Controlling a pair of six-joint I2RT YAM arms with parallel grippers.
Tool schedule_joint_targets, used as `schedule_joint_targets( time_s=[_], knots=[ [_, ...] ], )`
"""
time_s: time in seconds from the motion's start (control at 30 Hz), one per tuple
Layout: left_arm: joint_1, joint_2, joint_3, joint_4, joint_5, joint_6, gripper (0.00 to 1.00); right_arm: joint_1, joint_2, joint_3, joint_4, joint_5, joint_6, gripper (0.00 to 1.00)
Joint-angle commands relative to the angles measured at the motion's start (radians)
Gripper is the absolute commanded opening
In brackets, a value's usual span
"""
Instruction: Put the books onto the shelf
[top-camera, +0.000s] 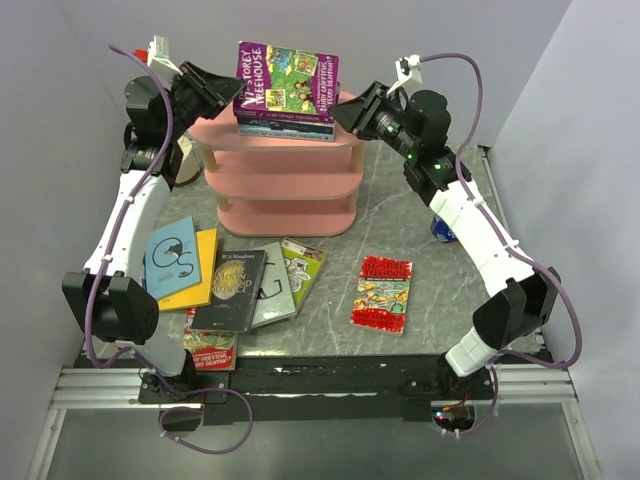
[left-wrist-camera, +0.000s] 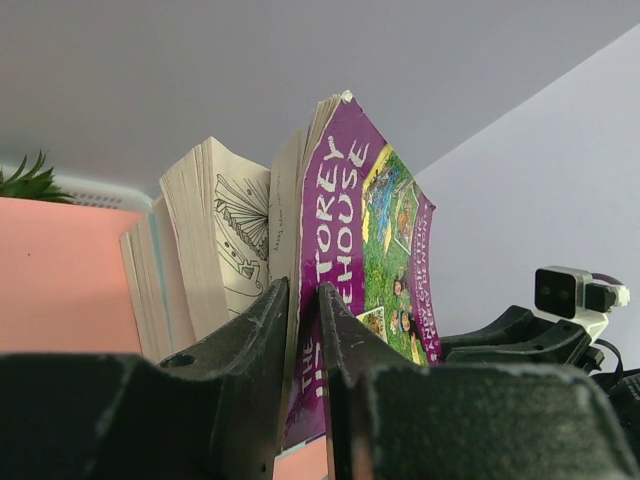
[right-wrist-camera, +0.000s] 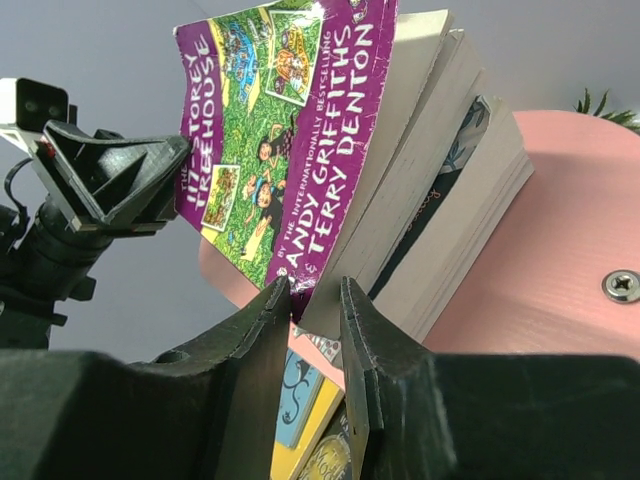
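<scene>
Jaws of left gripper (left-wrist-camera: 305, 300), right gripper (right-wrist-camera: 315, 297) clamp opposite edges of purple book (top-camera: 288, 80), seemingly above shelf (top-camera: 290, 180).

Red book (top-camera: 212, 350) sits half buried under the black book (top-camera: 230, 290); blue thing (top-camera: 441, 232) behind the right arm (top-camera: 472, 218), too hidden to identify.

Grey walls (top-camera: 60, 100), marbled tabletop (top-camera: 400, 225)

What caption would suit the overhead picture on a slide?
Left tool and right tool grip opposite edges of a purple Treehouse paperback above the pink shelf; more books lie on the table.
</scene>
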Motion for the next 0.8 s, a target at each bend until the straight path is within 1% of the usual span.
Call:
schedule_joint_targets(
  time_s=[0.0,0.33,0.43,0.47,0.53,0.57,0.6,0.67,0.7,0.77],
  knots=[
    [-0.035,0.006,0.043,0.018,0.085,-0.017,0.24,0.01,-0.062,-0.013,0.075,-0.044,0.012,0.33],
    [-0.038,0.01,0.035,0.03,0.089,-0.024,0.23,0.01,-0.084,-0.037,0.085,-0.046,0.015,0.32],
    [-0.038,0.012,0.038,0.023,0.086,-0.02,0.26,0.007,-0.081,-0.04,0.082,-0.043,0.014,0.32],
    [-0.038,0.013,0.039,0.015,0.079,-0.017,0.32,0.009,-0.079,-0.037,0.079,-0.04,0.014,0.33],
    [-0.035,0.01,0.047,-0.007,0.065,-0.001,0.42,0.006,-0.079,-0.031,0.065,-0.035,0.014,0.39],
    [-0.034,0.012,0.05,-0.014,0.053,0.002,0.56,0.004,-0.079,-0.031,0.061,-0.029,0.014,0.42],
    [-0.025,0.012,0.059,-0.033,0.048,0.003,0.62,0.001,-0.079,-0.027,0.055,-0.02,0.014,0.46],
    [-0.011,0.009,0.065,-0.046,0.037,0.003,0.71,-0.003,-0.088,-0.025,0.039,-0.008,0.012,0.5],
    [0.008,0.006,0.066,-0.048,0.037,0.002,0.73,-0.012,-0.091,-0.027,0.035,0.006,0.012,0.54],
    [0.029,-0.008,0.056,-0.044,0.034,-0.01,0.75,-0.022,-0.107,-0.033,0.033,0.011,0.018,0.57]
  ],
)
